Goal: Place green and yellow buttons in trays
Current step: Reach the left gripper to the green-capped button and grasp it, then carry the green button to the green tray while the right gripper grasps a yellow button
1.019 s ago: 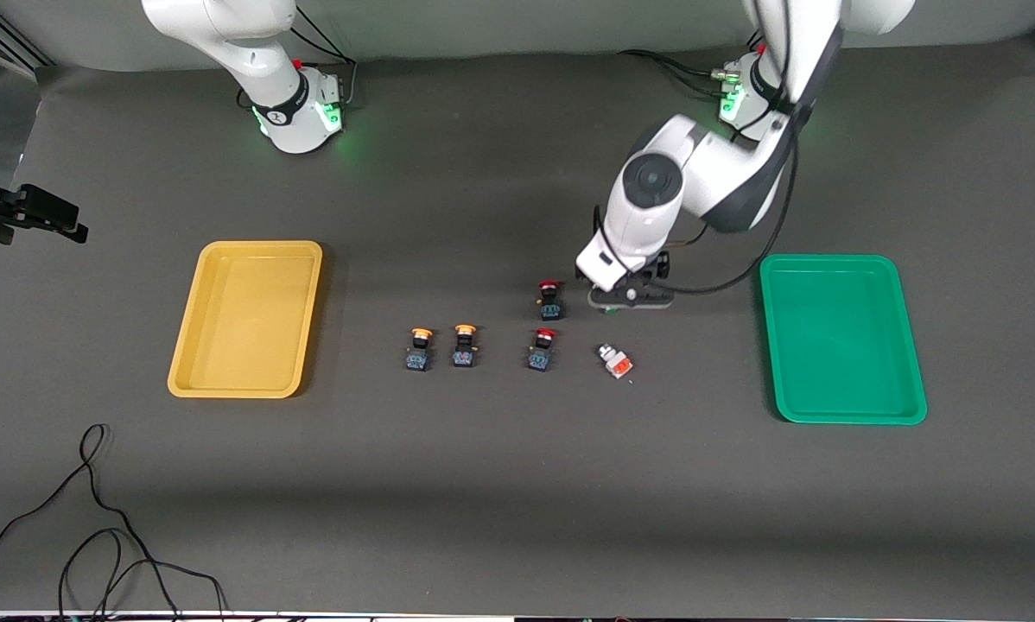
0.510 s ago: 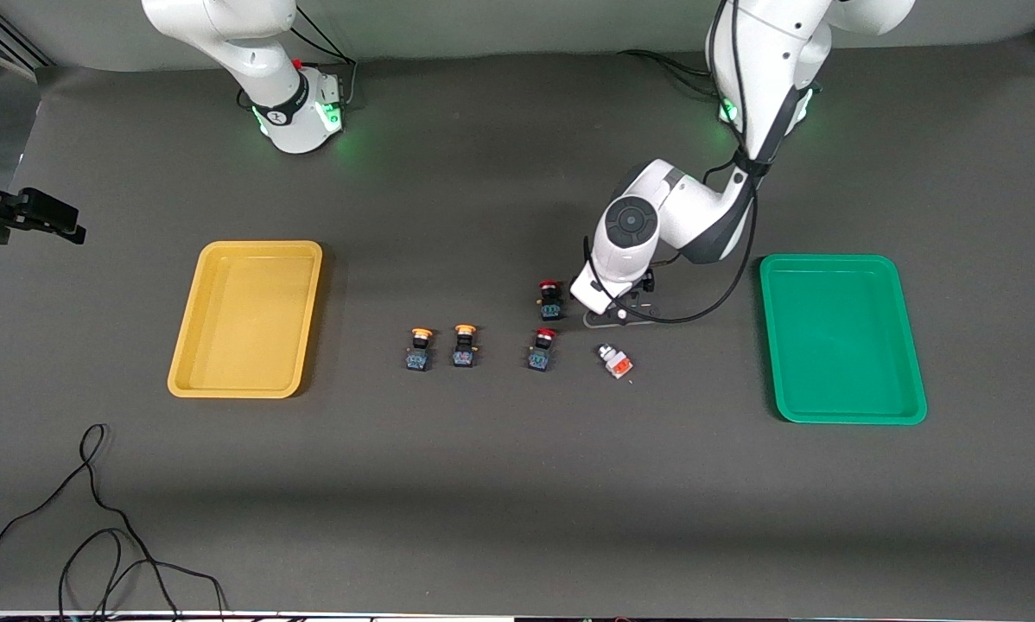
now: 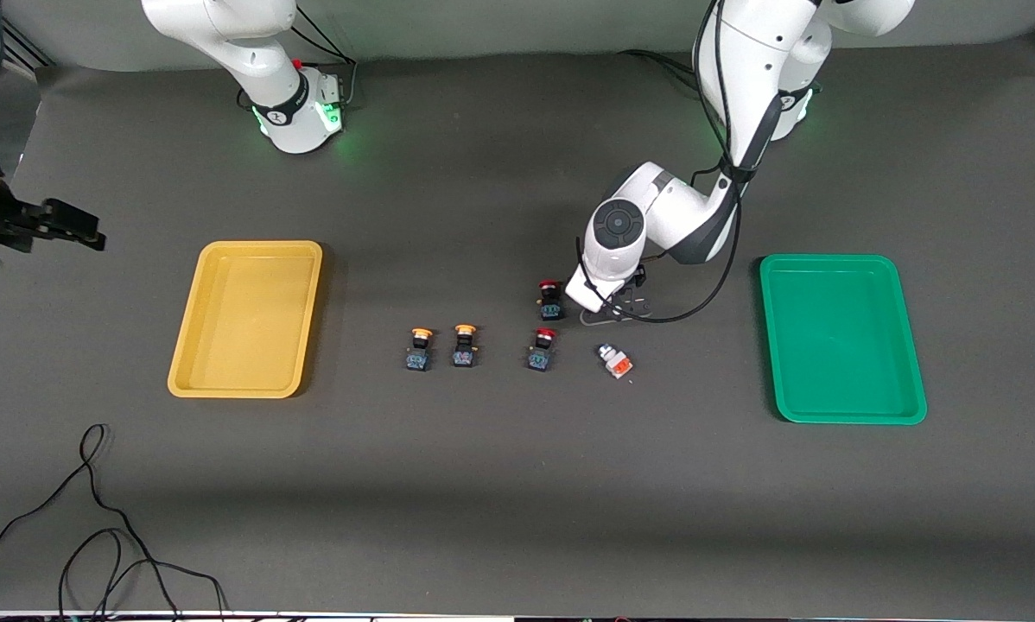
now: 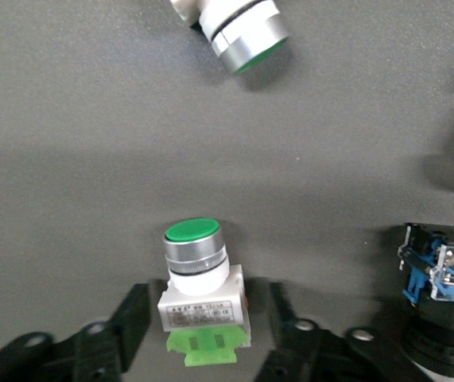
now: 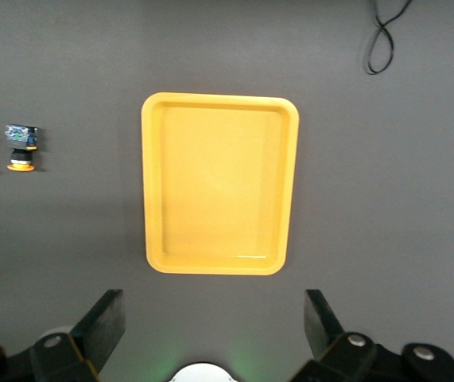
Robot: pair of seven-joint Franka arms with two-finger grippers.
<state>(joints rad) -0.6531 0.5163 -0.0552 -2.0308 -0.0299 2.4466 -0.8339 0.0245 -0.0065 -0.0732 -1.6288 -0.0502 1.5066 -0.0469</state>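
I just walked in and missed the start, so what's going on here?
The left gripper is down at the table with its open fingers on either side of a green-capped button, not yet closed on it. Both the green tray and the yellow tray hold no buttons. Two yellow-capped buttons stand untouched on the table between the trays. The right gripper waits open above the yellow tray.

tiny print on the green-capped button's white label [image 4: 203, 312], too small to read, no other text anywhere
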